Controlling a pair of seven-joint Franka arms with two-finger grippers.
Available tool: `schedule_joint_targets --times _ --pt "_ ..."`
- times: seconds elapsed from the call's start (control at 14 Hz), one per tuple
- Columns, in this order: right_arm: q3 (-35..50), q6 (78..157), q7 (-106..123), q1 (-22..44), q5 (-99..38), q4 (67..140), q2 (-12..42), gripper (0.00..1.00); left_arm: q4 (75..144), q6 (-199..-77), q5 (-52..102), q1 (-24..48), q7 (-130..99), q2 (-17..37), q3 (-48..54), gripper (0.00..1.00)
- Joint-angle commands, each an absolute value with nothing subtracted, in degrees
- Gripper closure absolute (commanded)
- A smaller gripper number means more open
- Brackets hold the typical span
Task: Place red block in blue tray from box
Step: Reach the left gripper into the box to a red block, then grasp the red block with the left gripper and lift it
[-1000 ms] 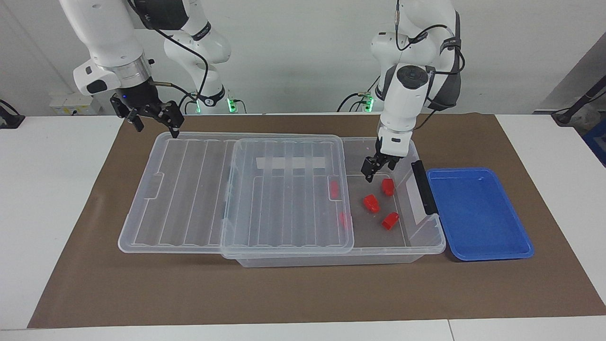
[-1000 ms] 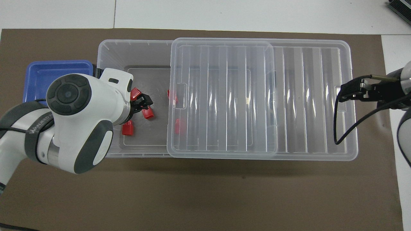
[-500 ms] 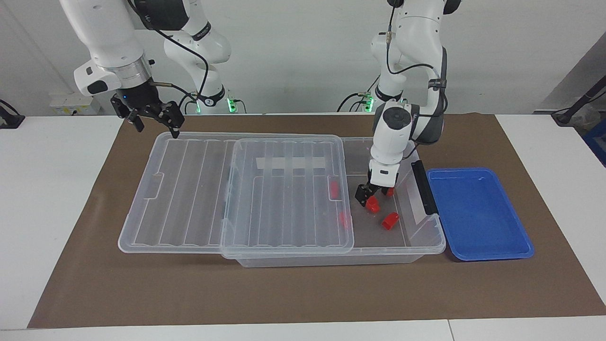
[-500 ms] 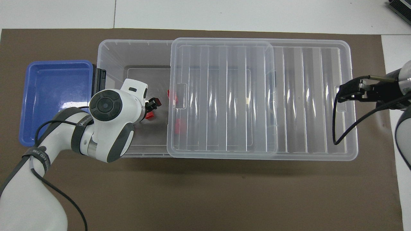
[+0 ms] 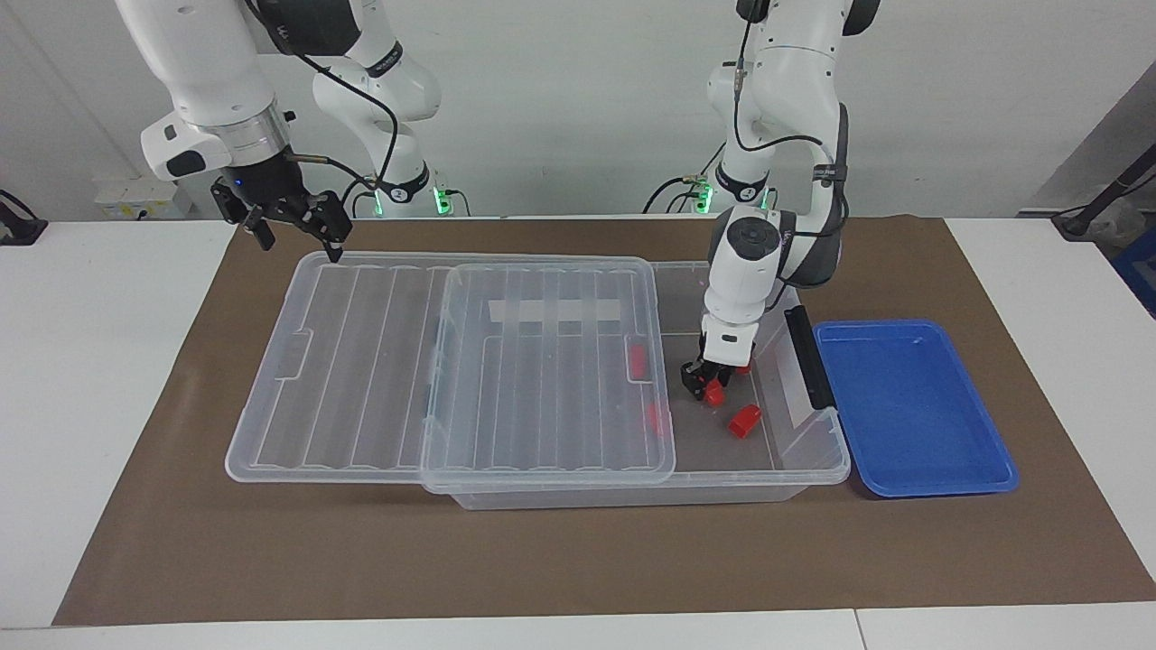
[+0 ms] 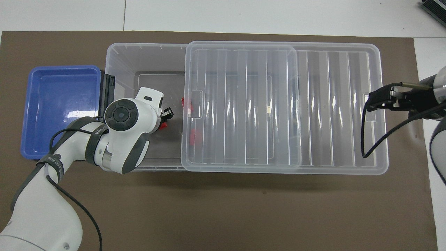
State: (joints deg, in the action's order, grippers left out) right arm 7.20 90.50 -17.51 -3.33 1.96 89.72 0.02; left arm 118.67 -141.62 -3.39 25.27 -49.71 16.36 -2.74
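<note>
Left gripper (image 5: 706,383): reaches steeply down into the box (image 5: 795,469), fingers closing around the red block (image 5: 713,392) on its floor.
Right gripper (image 5: 291,224): waits over the slid-back lid (image 5: 452,361); fingers apart.
Around: another red block (image 5: 744,421) lies just beside; blue tray (image 5: 912,406) sits beside the box, toward the left arm's end.
Change: the left gripper has sunk lower.

- Facing view: high camera across the table, looking at both robots and down on the full brown mat (image 5: 578,560).
- Overhead view: camera above the robots' end, looking steeply down and forward.
- Shared: the box (image 5: 632,492) (image 6: 146,52), blue tray (image 5: 912,406) (image 6: 59,111), mat; the views are half a turn apart.
</note>
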Motion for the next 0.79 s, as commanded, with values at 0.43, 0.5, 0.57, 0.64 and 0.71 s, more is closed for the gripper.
schedule_joint_targets --times 0.43,0.5,0.57,0.64,0.71 --pt "7.5 91.9 -16.7 -3.9 1.8 92.7 -1.9 0.0 98.8 -106.6 -1.9 22.9 -48.4 12.4 -3.6 1.0" --pt "7.4 92.1 -16.3 -4.1 1.7 92.8 -1.9 0.0 95.3 -101.8 -0.2 22.4 -48.3 12.3 -4.0 1.0" --pt "7.3 93.2 -14.7 -5.2 1.7 93.1 -1.9 0.06 91.2 -96.7 0.7 20.2 -47.4 12.2 -3.9 1.0" --pt "7.4 94.7 -12.3 -6.2 1.7 94.1 -2.0 0.16 87.5 -90.9 0.8 17.8 -43.5 12.3 -3.3 1.0" --pt "7.4 96.2 -10.0 -7.6 1.7 95.4 -2.1 0.23 84.9 -86.4 0.7 16.1 -36.5 12.3 -4.0 1.0"
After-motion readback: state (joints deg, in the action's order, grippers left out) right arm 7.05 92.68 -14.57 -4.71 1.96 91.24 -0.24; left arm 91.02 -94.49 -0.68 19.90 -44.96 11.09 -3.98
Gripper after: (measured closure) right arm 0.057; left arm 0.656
